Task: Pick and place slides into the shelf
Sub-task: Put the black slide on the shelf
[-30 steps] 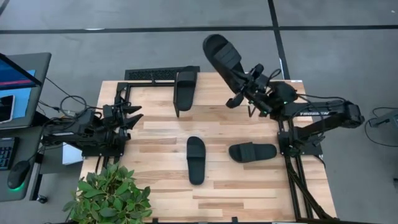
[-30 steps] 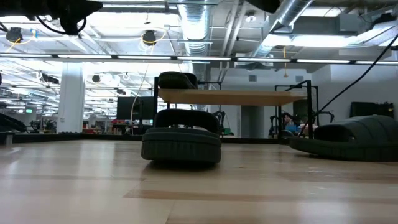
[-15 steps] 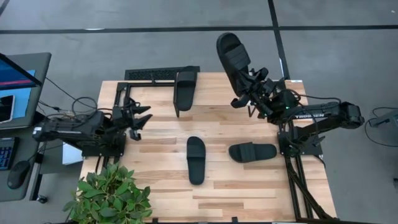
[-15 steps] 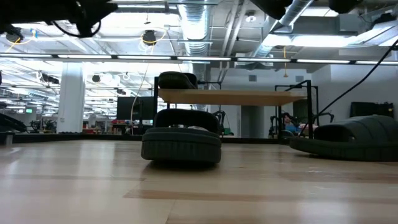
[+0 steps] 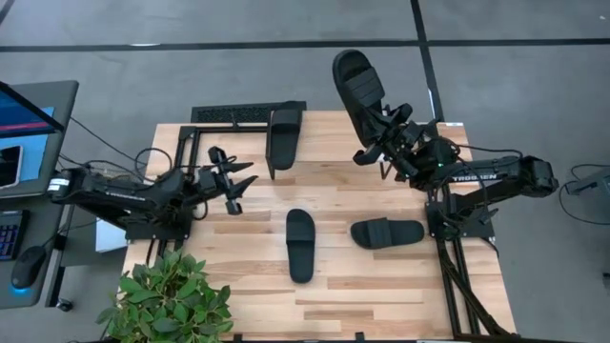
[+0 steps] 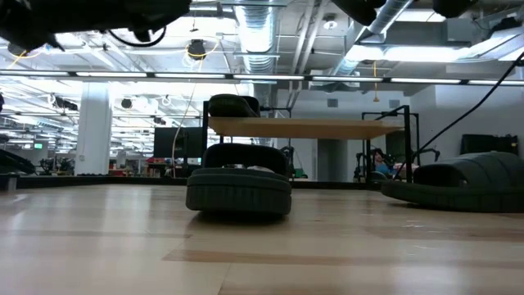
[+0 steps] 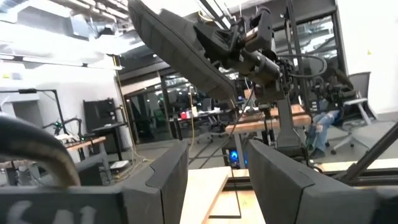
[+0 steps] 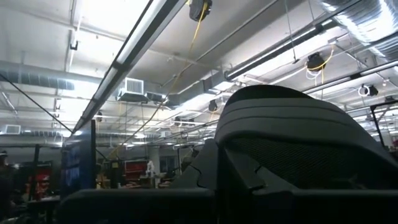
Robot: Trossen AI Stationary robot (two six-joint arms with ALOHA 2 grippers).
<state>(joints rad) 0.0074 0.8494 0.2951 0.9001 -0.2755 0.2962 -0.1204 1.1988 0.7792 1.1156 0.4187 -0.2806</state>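
High view: the right arm reaches in over the bench's (image 5: 381, 286) far right corner, and its right gripper (image 5: 374, 145) has its jaws clamped on one raised slide (image 5: 357, 84) that juts past the far edge. The left arm stretches from the left side, and the left gripper (image 5: 240, 183) has its jaws parted and empty, well apart from every slide. A second slide (image 5: 284, 138) lies on the shelf (image 5: 248, 113), a third slide (image 5: 300, 244) mid-bench, a fourth slide (image 5: 386, 232) just to its right.

Low view: the third slide (image 6: 238, 187) sits in front of the shelf (image 6: 307, 127).

Left wrist view: the far-off raised slide (image 7: 177, 53) is above the parted fingers.

Right wrist view: the held slide (image 8: 292, 137) takes up the lower right of the frame.
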